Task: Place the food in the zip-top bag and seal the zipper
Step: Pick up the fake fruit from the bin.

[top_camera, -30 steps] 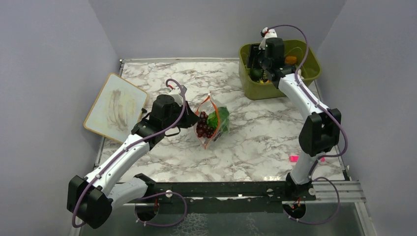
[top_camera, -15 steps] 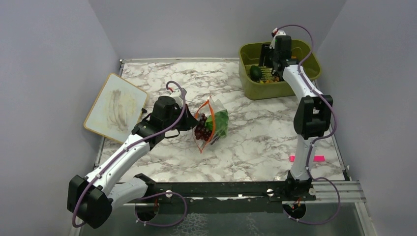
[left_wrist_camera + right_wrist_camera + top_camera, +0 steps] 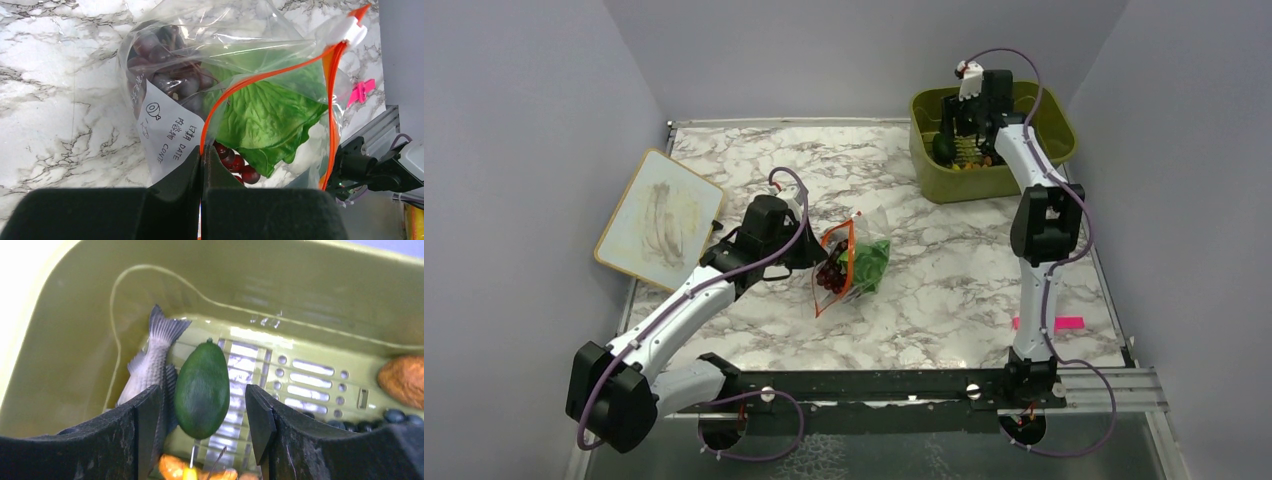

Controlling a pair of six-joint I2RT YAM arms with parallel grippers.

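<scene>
We see a marble table [image 3: 924,290] with two arms reaching over it. At its far right corner stands an olive-green bin [image 3: 964,185]. A white board [image 3: 659,220] lies at the left edge.

The right gripper [image 3: 204,406] hangs inside the bin, jaws spread wide. Its fingers flank a dark green piece [image 3: 202,387] without touching it.

Near the table's middle lies the zip-top bag [image 3: 235,35], clear and crumpled, mouth agape. The left gripper [image 3: 202,155] is clenched on the zipper [image 3: 327,75], pinching the orange-red strip at the near lip. A white slider [image 3: 347,30] sits at the strip's far end.

Inside the bag we note the lettuce [image 3: 260,120], its leaf lying just within the mouth. Beside it are the grapes [image 3: 165,65], pressed against the bag's printed label.

On the bin's slotted floor, a grey fish [image 3: 147,365] lies just beside the dark green piece. An orange piece [image 3: 402,380] lies well apart at the right.

A pink clip [image 3: 361,92] lies on the table well to the right of the bag.
</scene>
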